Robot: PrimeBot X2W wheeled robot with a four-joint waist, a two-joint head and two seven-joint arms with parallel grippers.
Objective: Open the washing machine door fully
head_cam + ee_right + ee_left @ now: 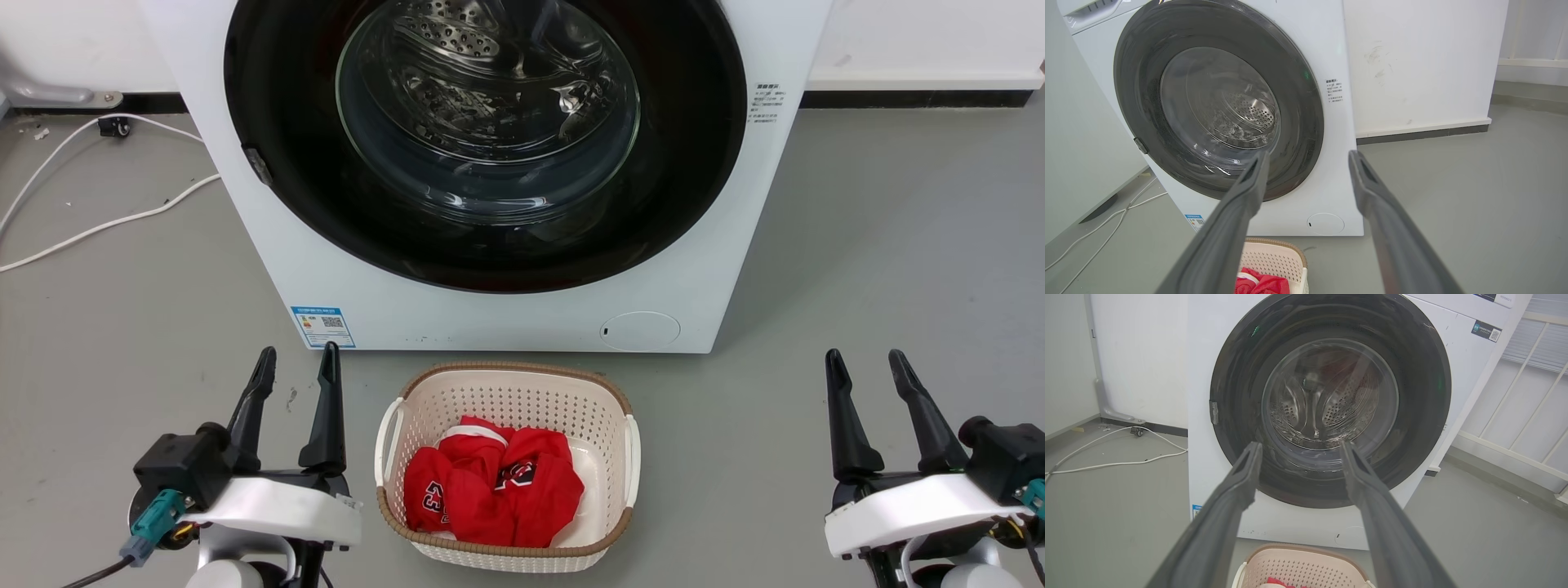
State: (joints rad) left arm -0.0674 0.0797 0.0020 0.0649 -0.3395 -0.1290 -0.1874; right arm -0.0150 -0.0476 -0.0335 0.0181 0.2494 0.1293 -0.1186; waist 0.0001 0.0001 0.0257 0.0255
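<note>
Two dark-fingered grippers wait on either side of a laundry basket (506, 369) as the robot faces the washing machine (490, 318), whose door (694, 163) sits shut, flush against the white front. The left gripper (297, 353) has its fingers spread with nothing between them. The right gripper (864, 355) is the same, fingers parted and empty. Both are well short of the machine, pointing toward it over the grey floor (898, 245).

The door is a glossy black disc with a clear glass bowl through which the steel drum (457, 41) shows. It fills most of the front and lies ahead of and above both grippers, roughly centred between them. A small grey tab (258, 166) sits on the door's rim at the robot's left, about halfway up, and reads as the place to pull. If so, the hinge is probably on the opposite, right-hand side, though no hinge can be seen. The tab is nearly straight ahead of the left gripper and well across from the right one, so the left arm looks the nearer candidate for the pull.

The basket, holding red clothes (490, 490), stands just before the machine's foot, under the door, and a swinging door looks likely to pass above it. A white cable (98, 224) trails on the floor to the left, apart from the arm's likely path.
</note>
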